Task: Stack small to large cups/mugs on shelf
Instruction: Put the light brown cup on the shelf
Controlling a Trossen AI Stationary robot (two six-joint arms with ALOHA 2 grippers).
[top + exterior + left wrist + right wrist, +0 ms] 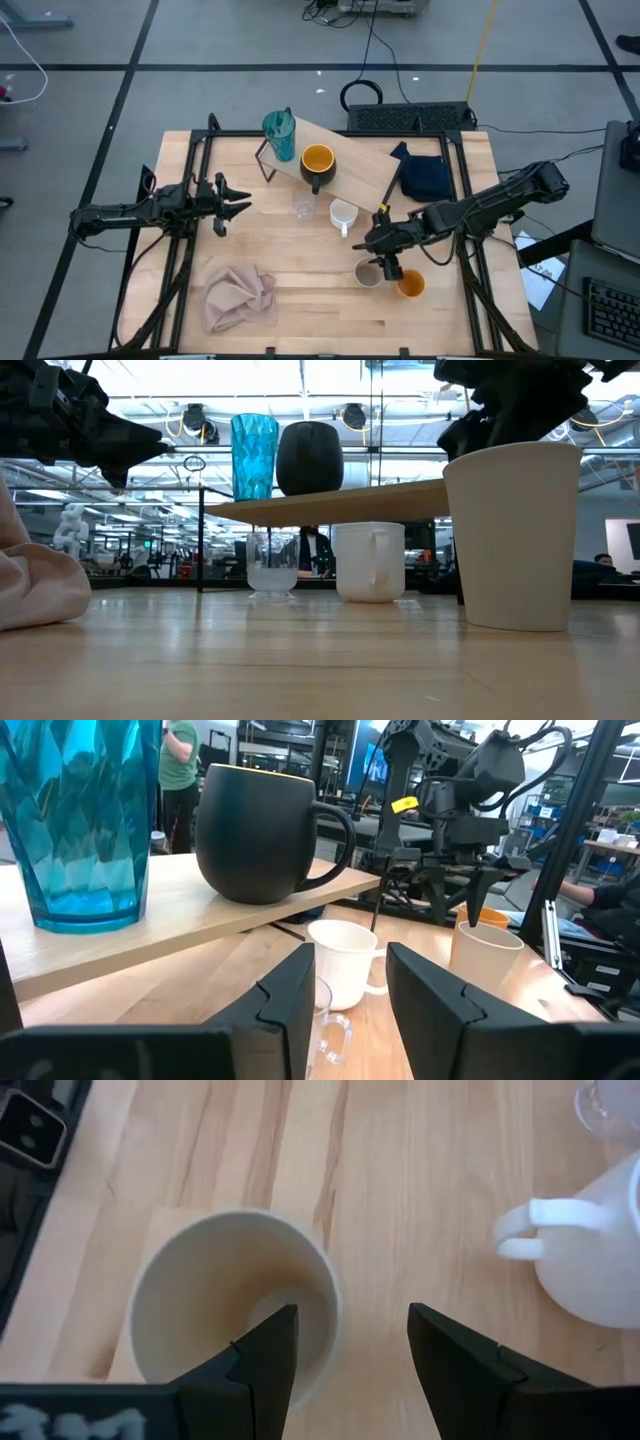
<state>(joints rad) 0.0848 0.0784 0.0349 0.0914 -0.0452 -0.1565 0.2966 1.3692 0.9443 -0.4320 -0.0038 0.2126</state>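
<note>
The right tool hangs just above the beige cup, its fingers parted with one finger over the cup's mouth and the other outside the rim; from the wrist view nothing is pinched between them. The orange cup stands just beside the beige one, toward the table's right edge. The white handled mug sits near the middle of the table, and the tiny clear glass stands close to it on its left. On the shelf at the back, the tall teal tumbler and the black mug with orange inside stand upright near one another. The left tool hovers over the left side of the table, fingers partly open and holding nothing, pointing toward the shelf. A pink cloth lies crumpled at the front left, and a navy cloth lies by the shelf's right end.
</note>
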